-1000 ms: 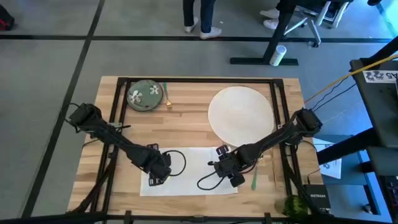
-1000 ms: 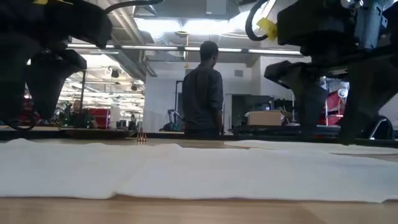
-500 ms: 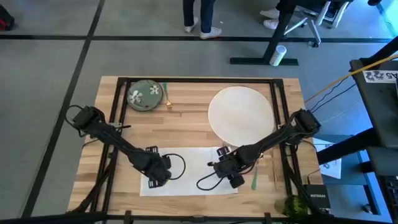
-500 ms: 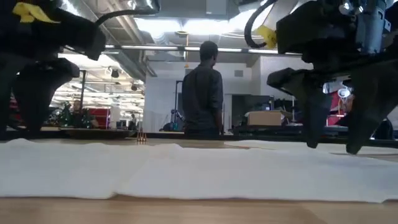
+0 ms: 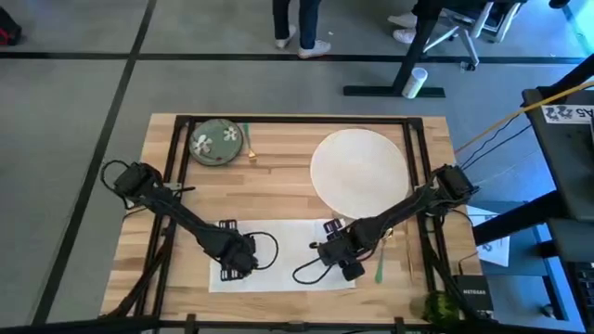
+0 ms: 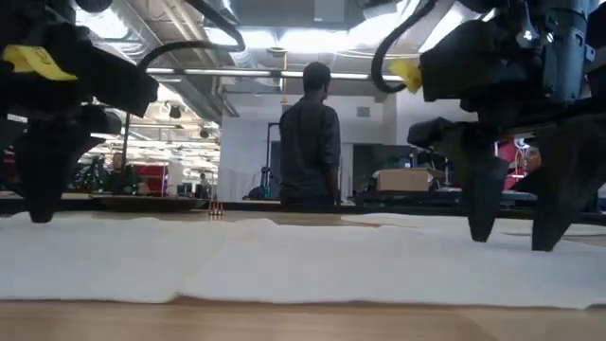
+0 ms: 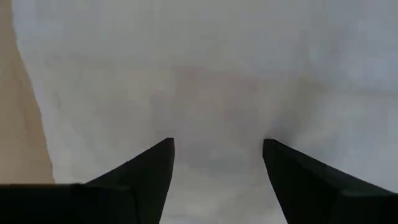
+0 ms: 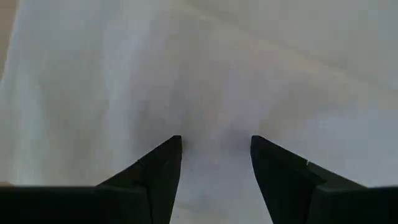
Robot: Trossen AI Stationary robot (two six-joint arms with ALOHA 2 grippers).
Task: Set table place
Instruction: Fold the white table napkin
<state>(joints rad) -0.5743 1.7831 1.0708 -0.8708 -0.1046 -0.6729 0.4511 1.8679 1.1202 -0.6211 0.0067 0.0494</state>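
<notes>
Hovering over the left end of the flat white cloth napkin [image 5: 281, 255], the left gripper [image 5: 234, 263] is pointing down with its 2 dark fingers [image 7: 146, 171] spread apart, tips almost touching the fabric and holding nothing. The napkin is lying along the near edge of the light butcher-block wooden tabletop [image 5: 278, 190], between both arms. Far back on the left, the small green white-flowered dish [image 5: 215, 142] is sitting with a gold, green-handled piece of cutlery [image 5: 249, 144] just beside it. Further right, the right gripper [image 5: 345, 262] is hanging over the napkin's right end, its fingers [image 8: 158, 165] likewise parted and empty, close above the cloth. Behind it, the large round white placemat [image 5: 359, 168] is resting apart from the napkin, and another green-handled utensil [image 5: 379, 268] is lying near the right gripper. Judging by this, both arms are working on folding or arranging the napkin; next, each gripper would need to lower, pinch an edge without bunching, and move together.
</notes>
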